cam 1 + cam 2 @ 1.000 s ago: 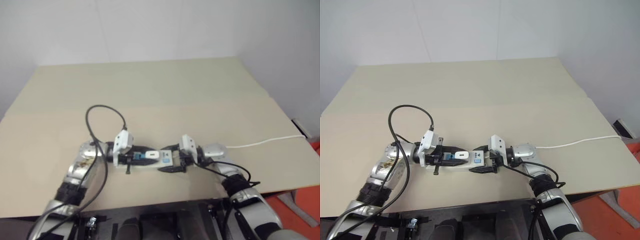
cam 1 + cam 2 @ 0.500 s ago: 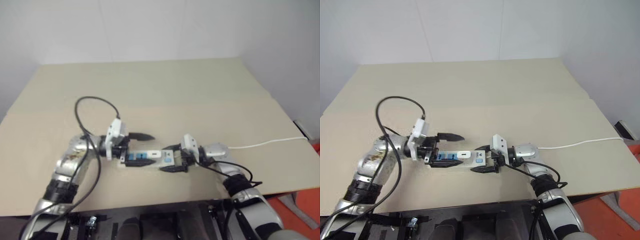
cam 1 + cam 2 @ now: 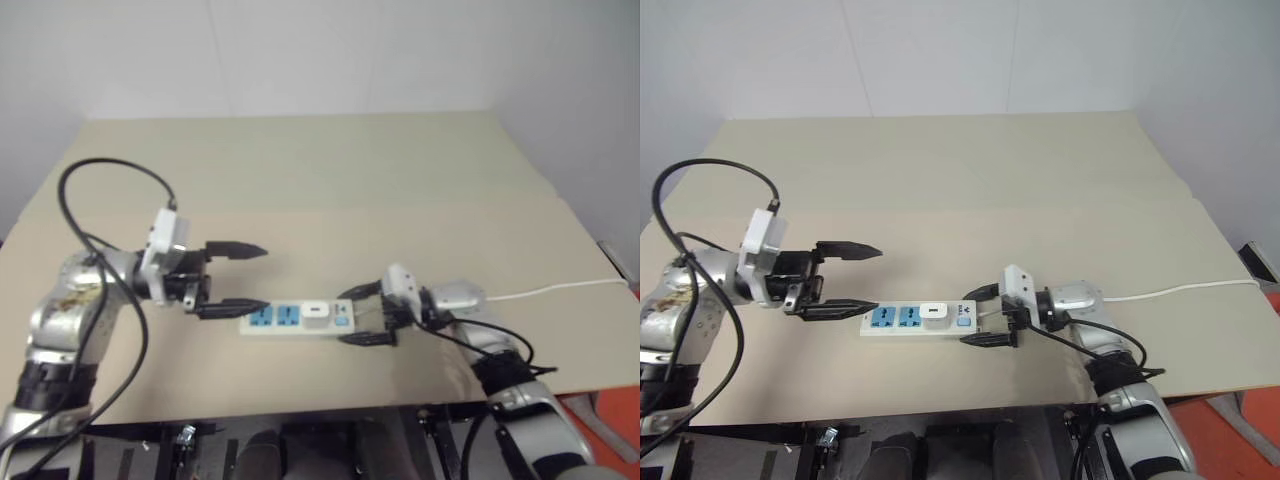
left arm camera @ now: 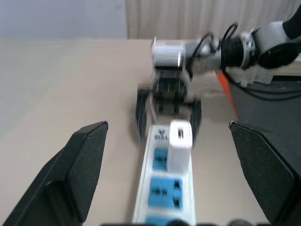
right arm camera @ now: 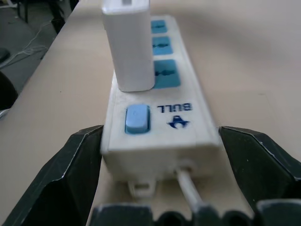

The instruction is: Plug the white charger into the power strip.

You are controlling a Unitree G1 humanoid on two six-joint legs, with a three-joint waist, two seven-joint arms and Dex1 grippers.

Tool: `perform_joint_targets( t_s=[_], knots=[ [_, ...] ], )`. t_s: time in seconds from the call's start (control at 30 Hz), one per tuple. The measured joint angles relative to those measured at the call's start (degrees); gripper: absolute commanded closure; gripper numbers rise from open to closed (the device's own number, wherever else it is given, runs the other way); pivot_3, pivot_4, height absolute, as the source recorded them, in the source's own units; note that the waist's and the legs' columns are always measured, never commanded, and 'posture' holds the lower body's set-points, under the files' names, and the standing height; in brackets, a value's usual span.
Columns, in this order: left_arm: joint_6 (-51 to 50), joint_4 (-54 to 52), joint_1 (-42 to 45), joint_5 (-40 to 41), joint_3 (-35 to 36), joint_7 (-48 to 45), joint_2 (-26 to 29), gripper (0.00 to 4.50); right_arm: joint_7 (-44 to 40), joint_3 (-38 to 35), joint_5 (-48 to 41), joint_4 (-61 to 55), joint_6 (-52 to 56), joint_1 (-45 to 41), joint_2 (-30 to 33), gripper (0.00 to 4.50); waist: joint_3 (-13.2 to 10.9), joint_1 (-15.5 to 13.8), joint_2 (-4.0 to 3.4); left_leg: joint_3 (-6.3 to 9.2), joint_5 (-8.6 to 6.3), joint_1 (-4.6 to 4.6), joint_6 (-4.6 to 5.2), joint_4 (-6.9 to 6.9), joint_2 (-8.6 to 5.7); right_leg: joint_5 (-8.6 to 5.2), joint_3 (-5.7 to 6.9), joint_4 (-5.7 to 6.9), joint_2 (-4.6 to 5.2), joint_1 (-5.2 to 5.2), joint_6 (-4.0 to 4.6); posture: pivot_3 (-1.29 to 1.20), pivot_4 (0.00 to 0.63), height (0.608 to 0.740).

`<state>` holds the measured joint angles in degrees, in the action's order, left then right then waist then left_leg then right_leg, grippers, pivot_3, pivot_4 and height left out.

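white charger (image 3: 933, 315) seated upright in power strip (image 3: 918, 319) near desk's (image 3: 1060, 190) front edge | left gripper (image 3: 843, 280) open, empty | right gripper (image 3: 985, 315) open, straddling strip's switch end | we back away straight, without nudging the strip

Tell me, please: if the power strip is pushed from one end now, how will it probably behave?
The power strip looks stiff and lies flat, so it would probably slide on the smooth table, not tip. The white charger stands upright in the socket beside the switch and would likely ride along. The thin cord might drag slightly.
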<state>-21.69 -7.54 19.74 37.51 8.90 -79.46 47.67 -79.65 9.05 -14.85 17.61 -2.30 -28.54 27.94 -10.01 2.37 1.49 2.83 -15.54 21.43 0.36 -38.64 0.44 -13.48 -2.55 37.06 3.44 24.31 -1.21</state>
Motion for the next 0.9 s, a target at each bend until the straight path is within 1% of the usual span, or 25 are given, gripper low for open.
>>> perform_joint_targets(
  t_s=[0.13,0.33,0.43,0.6,0.67,0.77,0.9],
  knots=[
    [-0.43,-1.97,-4.80,0.88,4.77,-0.26,4.07,0.00,0.04,-4.78,-4.04,-8.18,3.79,2.67,6.28,0.02,-0.01,-0.02,0.00,-0.02,-0.05,0.01,0.00,0.02,0.02,-0.01,0.01,-0.13,0.00,-0.03,-0.01,0.00,0.150,0.740],
    [-0.68,-1.97,-14.39,0.75,13.70,-2.25,10.83,0.00,0.95,-12.24,-7.17,-11.74,7.01,8.08,15.05,0.02,-0.04,-0.14,-0.02,-0.10,-0.06,0.00,0.01,0.04,0.03,-0.02,0.02,-0.20,0.00,-0.06,-0.01,0.00,0.150,0.740],
    [-0.71,-1.60,-18.97,0.40,17.99,-3.61,12.98,0.00,1.42,-15.72,-8.98,-14.22,7.99,11.16,18.15,0.02,-0.07,-0.13,-0.07,-0.29,-0.06,-0.03,0.02,0.05,0.07,-0.03,0.03,-0.20,-0.01,-0.08,-0.01,0.00,0.150,0.740],
    [-2.50,-2.18,-26.32,0.83,24.54,-6.21,14.27,0.00,2.75,-21.54,-11.23,-18.68,10.77,16.55,23.16,0.02,-0.11,-0.16,-0.12,-0.60,-0.08,-0.02,0.03,0.06,0.20,-0.04,0.03,-0.25,-0.01,-0.09,-0.02,0.00,0.150,0.740],
    [-2.60,-3.12,-28.31,0.83,26.07,-7.08,14.27,0.00,2.96,-23.63,-11.55,-19.62,11.97,18.56,24.61,0.02,-0.11,-0.23,-0.11,-0.65,-0.08,-0.03,0.04,0.05,0.23,-0.04,0.03,-0.26,-0.02,-0.11,-0.02,0.00,0.150,0.740],
    [-2.89,-3.92,-29.52,0.84,27.46,-7.60,14.27,0.00,3.52,-25.72,-12.52,-20.90,12.97,21.00,25.51,0.02,-0.11,-0.28,-0.10,-0.71,-0.08,-0.07,0.04,0.05,0.26,-0.03,0.03,-0.25,-0.06,-0.15,-0.01,0.00,0.150,0.740],
    [-3.60,-4.13,-29.24,0.84,27.70,-7.59,14.60,0.00,5.49,-26.40,-12.50,-21.96,13.89,21.73,25.70,0.02,-0.11,-0.26,-0.11,-0.80,-0.08,-0.10,0.03,0.05,0.26,-0.04,-0.01,-0.24,-0.06,-0.14,-0.02,0.00,0.150,0.740]
  ],
)
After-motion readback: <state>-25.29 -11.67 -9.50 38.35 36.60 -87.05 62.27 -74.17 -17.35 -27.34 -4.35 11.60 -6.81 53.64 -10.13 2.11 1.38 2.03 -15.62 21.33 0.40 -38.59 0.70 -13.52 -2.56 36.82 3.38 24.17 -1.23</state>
